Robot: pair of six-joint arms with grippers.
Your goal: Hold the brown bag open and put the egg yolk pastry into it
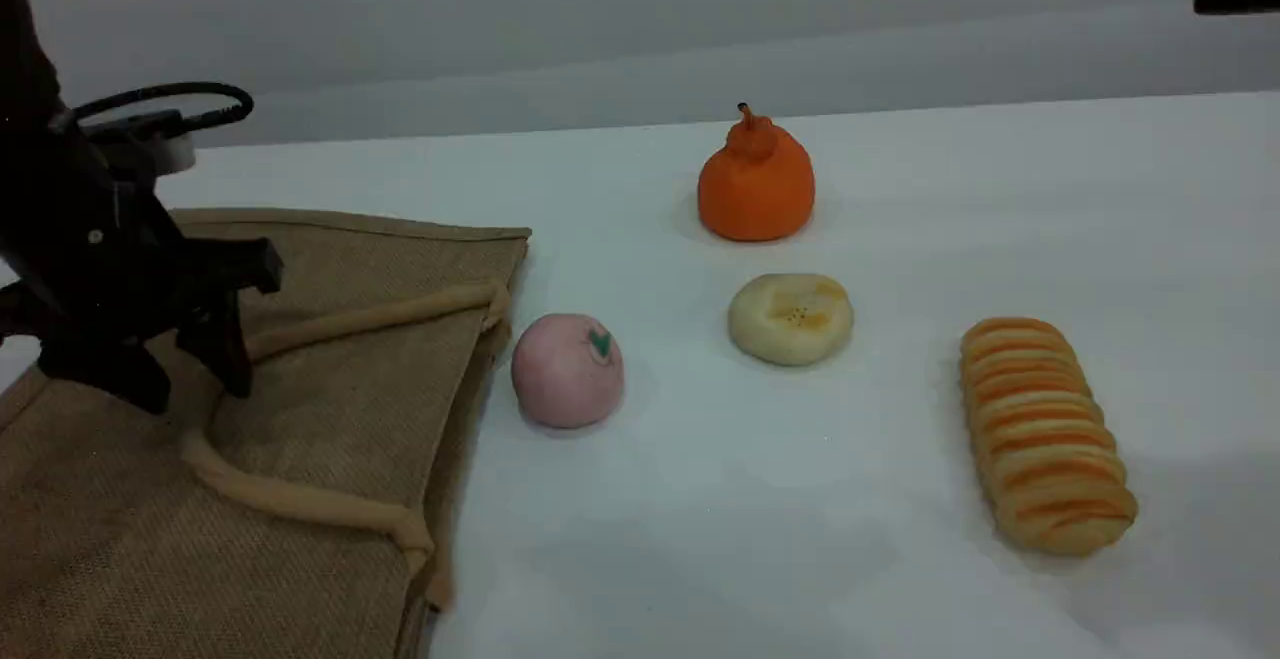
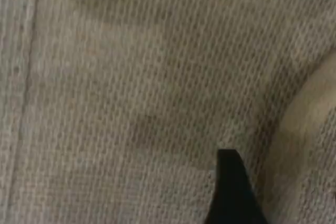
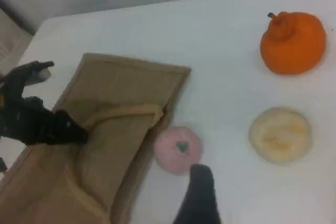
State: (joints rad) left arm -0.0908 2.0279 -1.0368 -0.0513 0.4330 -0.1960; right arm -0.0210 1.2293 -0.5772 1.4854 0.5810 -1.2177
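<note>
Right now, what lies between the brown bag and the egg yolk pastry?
The pink ball with a green mark sits between the brown bag and the egg yolk pastry, close beside the bag's edge. Scene and right wrist views both show it.

We've got our left gripper (image 1: 195,389) down low at the left side, fingers spread and pointing downward. Our right gripper (image 3: 198,203) hangs high and wide open, one dark fingertip showing at the bottom of its own camera.

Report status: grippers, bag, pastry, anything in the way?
Left gripper open, low over brown bag, which lies flat. Right gripper open, empty. Egg yolk pastry untouched; pink ball sits between pastry and bag.
</note>
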